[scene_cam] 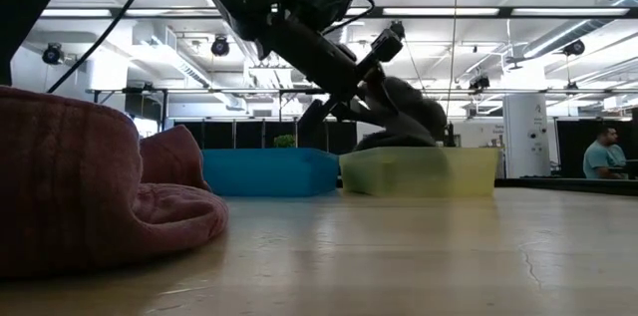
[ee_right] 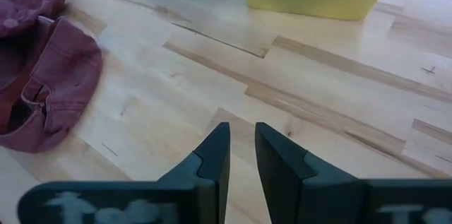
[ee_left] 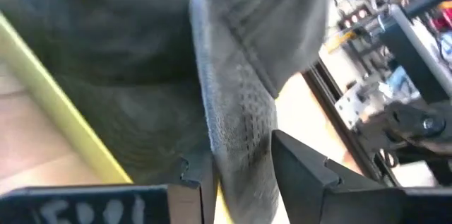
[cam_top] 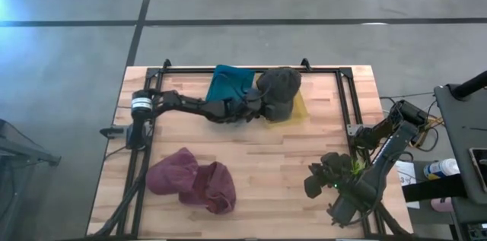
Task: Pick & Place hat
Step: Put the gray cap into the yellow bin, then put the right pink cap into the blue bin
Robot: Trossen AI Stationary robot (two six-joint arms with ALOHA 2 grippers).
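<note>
A dark grey hat point(cam_top: 280, 85) is at the yellow bin point(cam_top: 298, 110) near the table's far edge. In the low view the hat point(scene_cam: 404, 112) rises above the bin's rim point(scene_cam: 419, 157). My left gripper point(cam_top: 262, 103) reaches across from the left and is shut on the hat. A blue bin point(cam_top: 227, 81) stands left of the yellow one. Two maroon hats point(cam_top: 190, 180) lie crumpled on the near left of the table. My right gripper point(cam_top: 319, 176) waits slightly open over the near right, touching nothing. My left gripper point(ee_left: 240, 160) pinches a ridge of the grey hat's perforated fabric point(ee_left: 236, 139) between its two fingers point(ee_left: 296, 160). It comes slanting down from the table's left. The rest of the hat point(ee_left: 141, 54) bulges beyond the fingers over the yellow bin's rim point(ee_left: 56, 104); whether it rests inside is hidden.
A black metal frame point(cam_top: 346, 104) runs around the table's edges. Bare wood lies between the maroon hats and my right gripper point(ee_right: 240, 146). A person point(scene_cam: 603, 152) sits far off in the room behind.
</note>
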